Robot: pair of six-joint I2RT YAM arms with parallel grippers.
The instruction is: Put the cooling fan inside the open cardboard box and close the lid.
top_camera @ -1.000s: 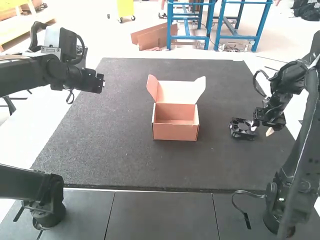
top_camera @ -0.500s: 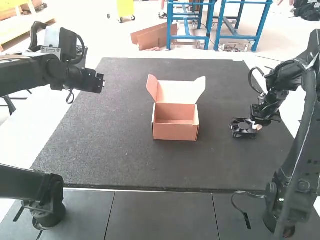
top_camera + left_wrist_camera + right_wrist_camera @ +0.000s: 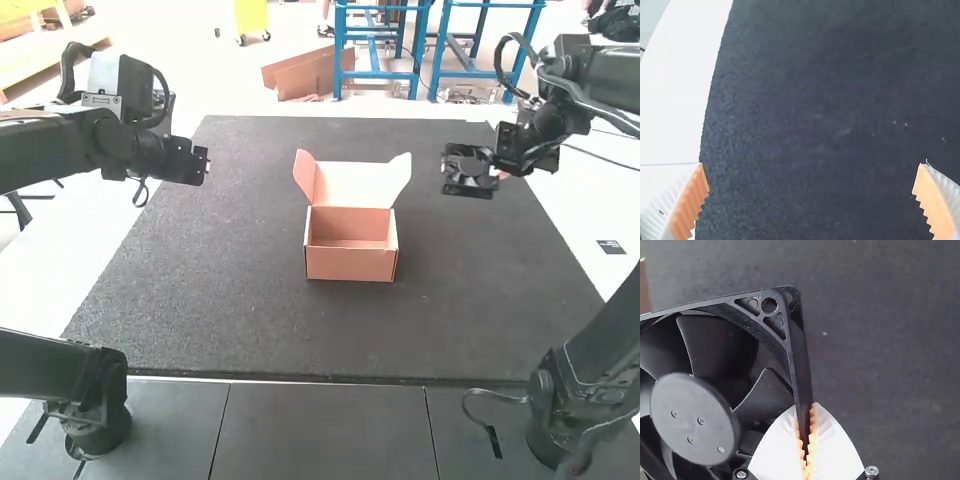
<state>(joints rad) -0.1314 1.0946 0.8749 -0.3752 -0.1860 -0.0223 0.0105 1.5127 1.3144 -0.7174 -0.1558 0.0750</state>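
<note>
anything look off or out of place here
Nothing stands out. The box sits upright on the mat with its lid open. The fan is held aloft beside it, one wall of its frame clamped in the right jaws. No damage shows.

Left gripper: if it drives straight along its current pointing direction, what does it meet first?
Probably the black mat: ahead of the open left gripper, its wrist view has bare mat. The high view has it aimed roughly toward the cardboard box, so depth is unclear.
</note>
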